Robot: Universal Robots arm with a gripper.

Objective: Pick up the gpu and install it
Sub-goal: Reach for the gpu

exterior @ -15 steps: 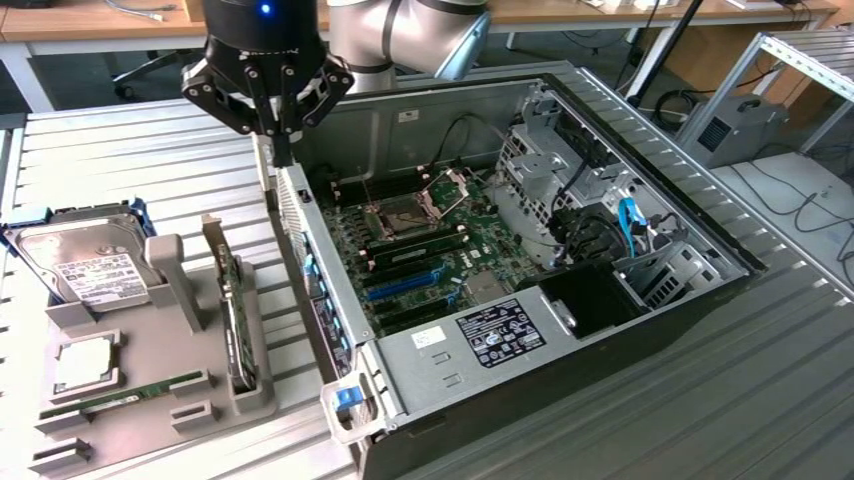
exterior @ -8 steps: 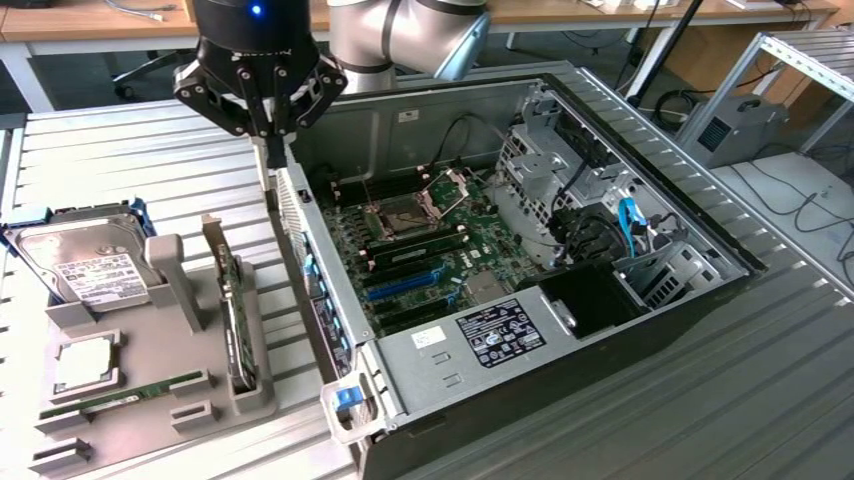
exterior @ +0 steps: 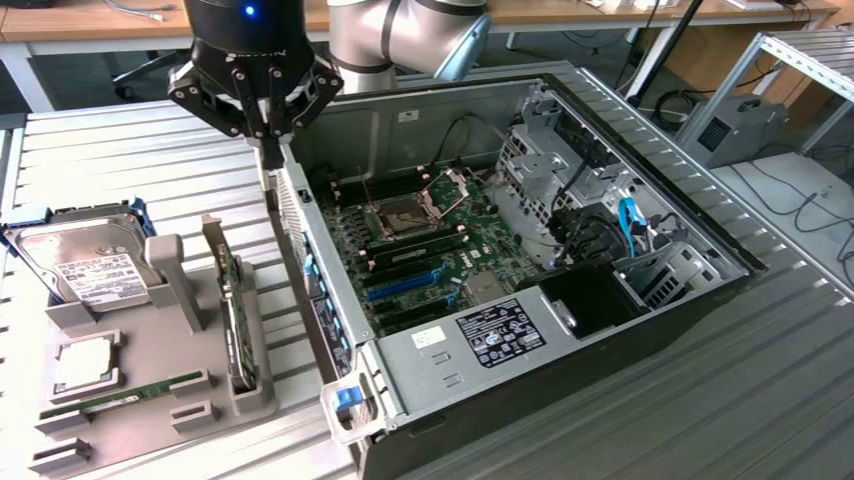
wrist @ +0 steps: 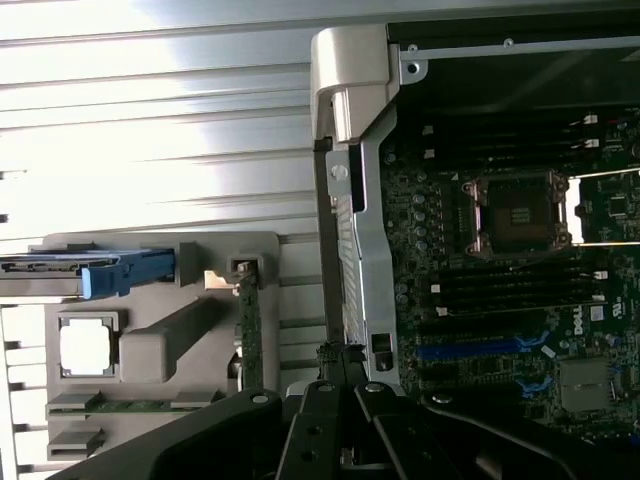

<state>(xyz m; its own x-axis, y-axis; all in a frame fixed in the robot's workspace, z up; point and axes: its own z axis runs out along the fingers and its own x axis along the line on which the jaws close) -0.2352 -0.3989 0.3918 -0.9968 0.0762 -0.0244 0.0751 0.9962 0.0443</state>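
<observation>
Your gripper [exterior: 272, 150]: fingers together, empty, hung above case [exterior: 441, 375] rear wall. Gpu [exterior: 240, 320]: stood on edge in grey holder [exterior: 171, 285], toward exterior view's left; long axis ran alongside that wall.

The gripper [exterior: 274, 155] hangs above the computer case [exterior: 441, 370] edge; the gpu [exterior: 238, 325] stands in a gray holder [exterior: 180, 285].

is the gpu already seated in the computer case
No, the gpu stands on edge in the gray holder, outside the computer case.
</observation>
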